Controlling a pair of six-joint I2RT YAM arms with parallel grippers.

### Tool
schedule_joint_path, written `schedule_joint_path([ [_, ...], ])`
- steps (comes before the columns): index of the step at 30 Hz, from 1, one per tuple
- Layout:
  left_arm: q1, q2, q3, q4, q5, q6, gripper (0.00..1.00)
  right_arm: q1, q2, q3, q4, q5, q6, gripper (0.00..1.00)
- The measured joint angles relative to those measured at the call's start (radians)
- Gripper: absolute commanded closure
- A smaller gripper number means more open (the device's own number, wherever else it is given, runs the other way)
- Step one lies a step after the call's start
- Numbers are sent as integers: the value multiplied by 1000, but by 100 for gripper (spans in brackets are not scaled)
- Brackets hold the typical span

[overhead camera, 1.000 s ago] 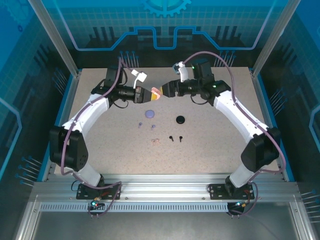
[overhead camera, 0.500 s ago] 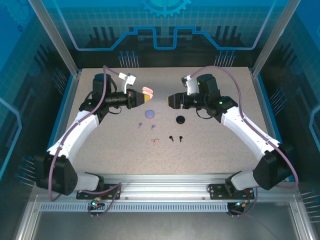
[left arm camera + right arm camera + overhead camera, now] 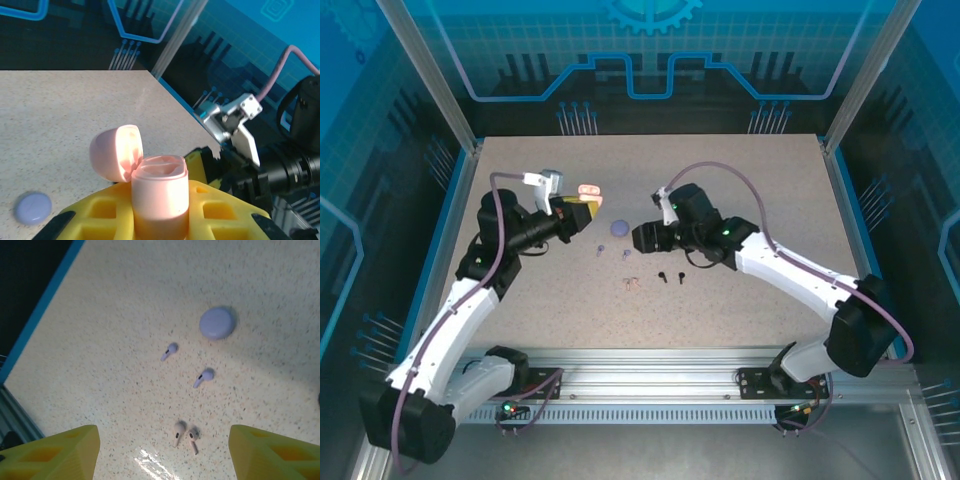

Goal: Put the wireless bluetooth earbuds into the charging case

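The left arm [image 3: 470,290] holds a pale pink charging case [image 3: 160,192] above the desk [image 3: 770,180], left of centre. Its jaws are clamped on the case's body and the hinged lid [image 3: 117,152] is flipped back; the wells inside look empty. To the right, a closed lavender case [image 3: 617,227] lies on the desk, and toward the near edge from it the lavender earbuds [image 3: 170,351] lie a little apart. Nearer again, the pale pink earbuds [image 3: 185,434] lie side by side, almost touching, with the black earbuds [image 3: 670,275] just to their right. The right arm [image 3: 790,270] reaches in from the right edge, its jaws spread wide and empty, hovering just right of the lavender case. No earbud of any colour appears seated in a case, so the job looks barely begun. One case is open and ready, the pink pair is likely the first to be picked up and slotted in, and the lavender and black pairs are left to do.
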State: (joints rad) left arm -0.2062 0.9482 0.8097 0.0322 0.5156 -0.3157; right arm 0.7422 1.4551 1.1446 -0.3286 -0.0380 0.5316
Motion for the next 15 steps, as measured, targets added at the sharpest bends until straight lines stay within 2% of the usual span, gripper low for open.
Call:
schedule_joint_path([
  [5, -2, -49, -68, 14, -103, -39, 100, 89, 64, 0, -4, 80, 35, 31],
  [15, -15, -86, -200, 89, -206, -104, 100, 217, 283, 85, -65, 169, 97, 36],
])
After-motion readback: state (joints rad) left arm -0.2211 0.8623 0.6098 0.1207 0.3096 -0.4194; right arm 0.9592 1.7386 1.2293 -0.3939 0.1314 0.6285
